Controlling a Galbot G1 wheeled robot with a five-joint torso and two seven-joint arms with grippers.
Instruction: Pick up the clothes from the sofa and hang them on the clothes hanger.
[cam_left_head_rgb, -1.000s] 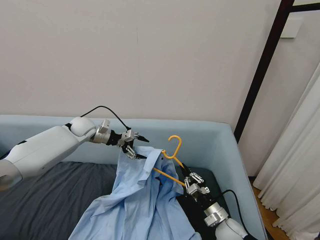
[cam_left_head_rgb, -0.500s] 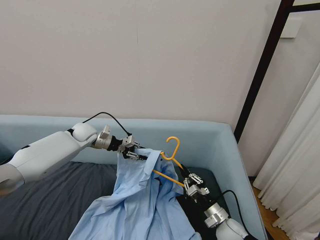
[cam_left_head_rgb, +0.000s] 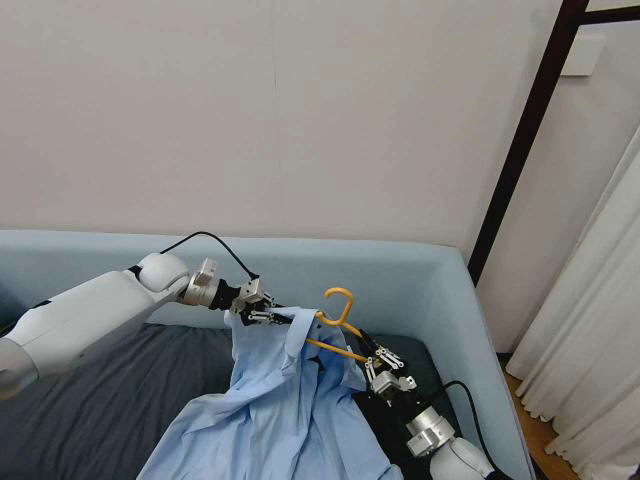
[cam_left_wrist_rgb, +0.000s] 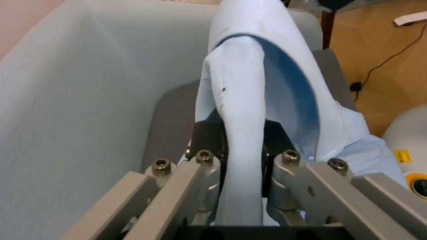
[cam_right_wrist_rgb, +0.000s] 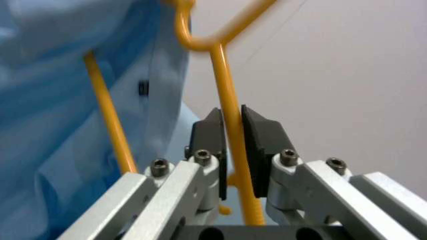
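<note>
A light blue shirt (cam_left_head_rgb: 270, 400) hangs lifted above the dark sofa seat, its collar held up by my left gripper (cam_left_head_rgb: 262, 312), which is shut on the fabric. In the left wrist view the shirt collar (cam_left_wrist_rgb: 243, 130) runs between the black pads (cam_left_wrist_rgb: 208, 142). An orange hanger (cam_left_head_rgb: 338, 322) sits partly inside the shirt, hook up. My right gripper (cam_left_head_rgb: 378, 358) is shut on the hanger's upper arm at the right. In the right wrist view the orange hanger wire (cam_right_wrist_rgb: 230, 125) is pinched between the pads (cam_right_wrist_rgb: 263, 137), with the blue shirt (cam_right_wrist_rgb: 60, 90) beside it.
The sofa has a pale blue backrest (cam_left_head_rgb: 420, 270) and a dark grey seat (cam_left_head_rgb: 80, 400). A black vertical pole (cam_left_head_rgb: 520, 140) stands at the right by white curtains (cam_left_head_rgb: 600, 330). A plain wall rises behind the sofa.
My left gripper has shifted slightly down with the shirt collar and hanger. The hanger hook now sits closer to the collar. My left gripper has closed on the collar; my right grip is unchanged.
</note>
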